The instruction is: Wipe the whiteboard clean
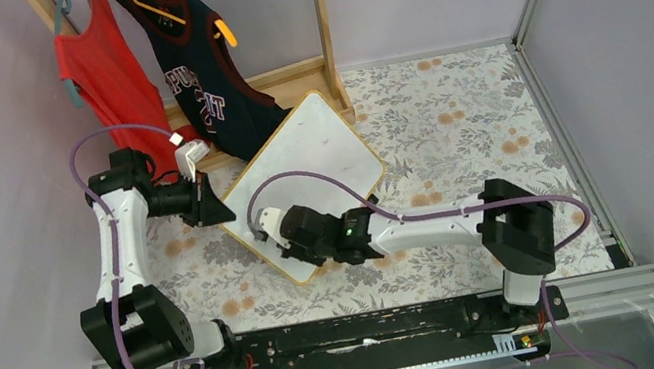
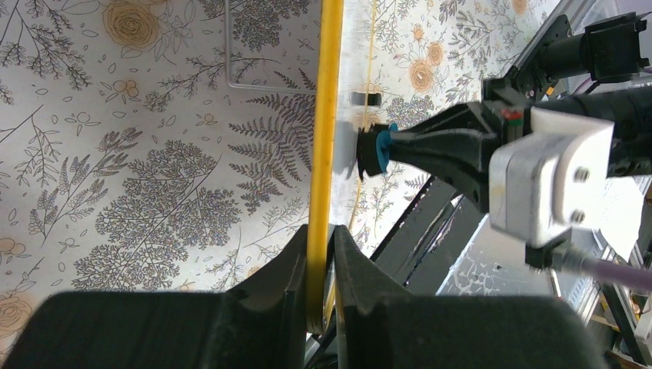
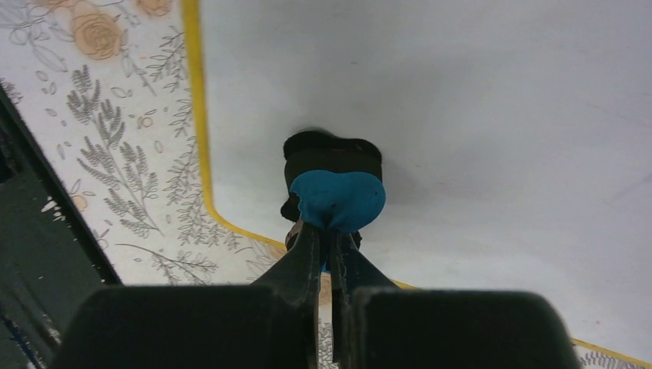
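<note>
Top and wrist views, one moment. You see the whiteboard over the floral cloth at mid-table, turned cornerwise so that one rounded corner points toward the arm bases and the opposite one toward the wooden rack. Whether it lies flat cannot be told. Your left gripper is at the board's left corner; in the left wrist view its fingers are closed on the yellow-toned frame edge, one on each side, pinching it. Your right gripper reaches in over the near-left part of the board. In the right wrist view its jaws are closed on an eraser, blue in the body with a black pad, and the pad is pressed against the white surface close to the frame's curved corner. The left wrist view shows the same eraser at the right fingertips, just beside the board. On the rack behind hang a red top and a navy jersey, whose hem reaches the board's far edge.
</note>
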Available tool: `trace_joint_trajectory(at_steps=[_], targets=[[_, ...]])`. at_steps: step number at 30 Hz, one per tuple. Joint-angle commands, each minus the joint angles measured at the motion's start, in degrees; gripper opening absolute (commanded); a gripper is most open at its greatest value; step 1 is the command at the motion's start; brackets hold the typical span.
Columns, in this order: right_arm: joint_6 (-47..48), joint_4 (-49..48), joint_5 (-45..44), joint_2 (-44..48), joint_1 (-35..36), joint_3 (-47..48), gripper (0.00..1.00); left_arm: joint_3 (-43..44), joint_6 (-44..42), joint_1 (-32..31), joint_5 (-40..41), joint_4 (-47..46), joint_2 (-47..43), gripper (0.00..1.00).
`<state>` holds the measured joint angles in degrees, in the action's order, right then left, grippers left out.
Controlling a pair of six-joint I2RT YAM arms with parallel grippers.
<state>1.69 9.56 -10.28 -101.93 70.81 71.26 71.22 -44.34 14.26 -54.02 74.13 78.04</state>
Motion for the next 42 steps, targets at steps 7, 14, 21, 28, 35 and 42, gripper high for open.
trace_joint_trajectory(at_steps=[7, 14, 21, 28, 35, 42], targets=[[0.61, -3.39, -4.75, 5.96, -9.53, -0.58, 0.0, -2.0, -1.97, -0.88, 5.25, -3.71, -0.76, 0.0], [0.61, -3.2, -5.45, 11.27, -15.79, -1.1, 0.0, -2.13, -1.95, -0.91, 5.01, -3.75, -0.38, 0.0], [0.64, -2.48, -5.71, 18.29, -24.03, -1.95, 0.0, -1.98, -1.83, -0.91, 5.19, -3.81, -0.47, 0.0], [-1.68, 4.82, -0.81, 23.79, -38.78, 0.41, 0.0, -1.58, -1.55, -0.91, 5.14, -3.81, -0.46, 0.0], [-1.59, 17.94, 9.32, 23.91, -58.47, 5.51, 0.0, -1.73, -0.96, -0.9, 4.98, -4.69, -0.43, 0.0], [0.43, 23.22, 12.64, 23.29, -68.69, 5.75, 0.0, -1.7, 1.84, -0.97, 5.94, -6.8, -1.12, 0.0]])
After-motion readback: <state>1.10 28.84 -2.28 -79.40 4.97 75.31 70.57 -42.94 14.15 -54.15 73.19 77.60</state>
